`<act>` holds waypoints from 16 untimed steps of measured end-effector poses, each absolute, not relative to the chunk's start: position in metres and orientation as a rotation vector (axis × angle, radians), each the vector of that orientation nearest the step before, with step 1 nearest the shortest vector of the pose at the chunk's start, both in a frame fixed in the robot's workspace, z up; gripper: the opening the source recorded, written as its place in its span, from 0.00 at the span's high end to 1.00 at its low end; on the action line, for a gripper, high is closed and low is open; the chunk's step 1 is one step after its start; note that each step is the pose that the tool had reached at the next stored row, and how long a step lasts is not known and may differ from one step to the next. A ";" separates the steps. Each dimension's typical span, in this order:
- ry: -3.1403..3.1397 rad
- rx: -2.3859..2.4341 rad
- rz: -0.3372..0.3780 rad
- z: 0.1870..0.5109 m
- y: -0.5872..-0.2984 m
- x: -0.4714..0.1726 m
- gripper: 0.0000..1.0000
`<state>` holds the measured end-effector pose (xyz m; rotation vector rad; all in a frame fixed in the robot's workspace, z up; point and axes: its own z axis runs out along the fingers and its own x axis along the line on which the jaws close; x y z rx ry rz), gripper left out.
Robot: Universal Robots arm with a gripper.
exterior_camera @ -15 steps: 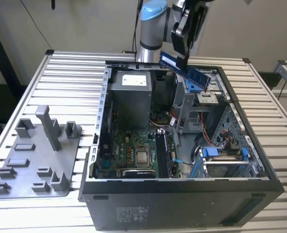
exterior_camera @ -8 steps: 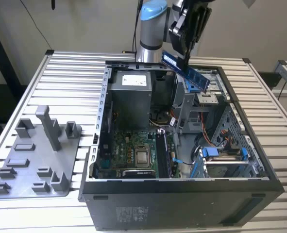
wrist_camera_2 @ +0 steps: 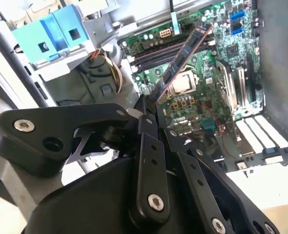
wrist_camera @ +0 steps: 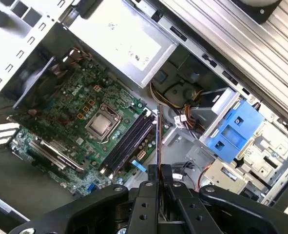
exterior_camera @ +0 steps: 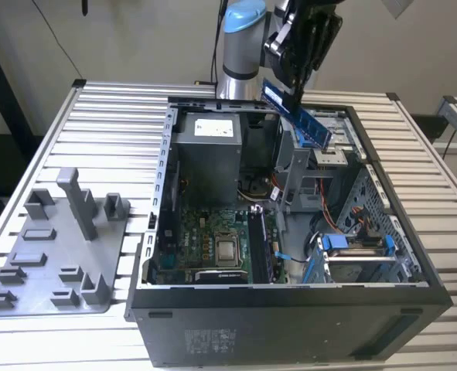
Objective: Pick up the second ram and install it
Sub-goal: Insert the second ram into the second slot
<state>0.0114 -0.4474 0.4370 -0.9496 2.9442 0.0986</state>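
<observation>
Gripper closed on the second ram, holding it tilted in the air above the open computer case. Pickup looks done; it is not yet seated in the memory slots.

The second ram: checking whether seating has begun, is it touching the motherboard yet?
Apart. The exterior view shows the second ram clamped in the gripper above the case's rim, with open air between it and the motherboard down inside.
</observation>
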 end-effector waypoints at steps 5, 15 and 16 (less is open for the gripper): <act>2.981 -0.815 0.095 0.436 -0.447 0.011 0.86; 3.034 -0.563 0.088 0.435 -0.447 0.011 0.86; 3.038 -0.541 0.088 0.434 -0.447 0.011 0.86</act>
